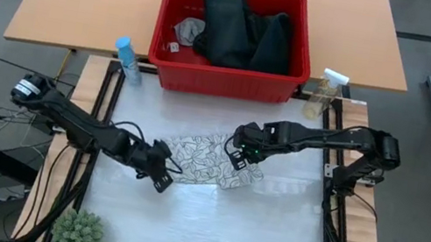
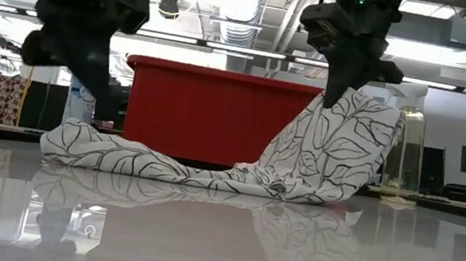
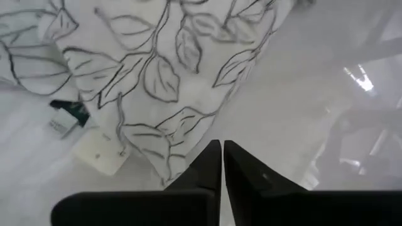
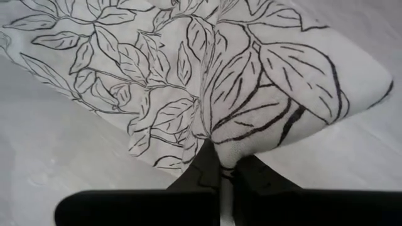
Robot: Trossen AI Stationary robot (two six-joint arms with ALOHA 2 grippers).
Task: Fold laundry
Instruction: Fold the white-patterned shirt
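Laundry, item in hand: white cloth with grey leaf print [image 1: 204,160], lying rumpled near the middle of the worktop [image 1: 206,226], just in front of the red basket [image 1: 227,83] that stands at its far edge. My right gripper [image 1: 238,154] is pinched shut on one end of the cloth; the low view shows that end lifted off the surface, the rest trailing down and across to a flat heap. My left gripper [image 1: 160,175] is moving above the cloth's other end with its fingers [image 3: 207,166] pressed together; the left wrist view shows the fabric edge just ahead of the tips and nothing visibly between them, so I judge this pinch to have missed or caught next to nothing. Status of this item: unfolded, not yet spread flat, no crease laid. Other items: dark jeans [image 1: 244,33] and a small grey cloth [image 1: 187,29] lie in the basket, untouched as far as I can see. Nothing folded lies anywhere on the worktop. Estimate: task barely begun; first garment needs a second corner secured, spreading and folding, then two more pieces to fetch.
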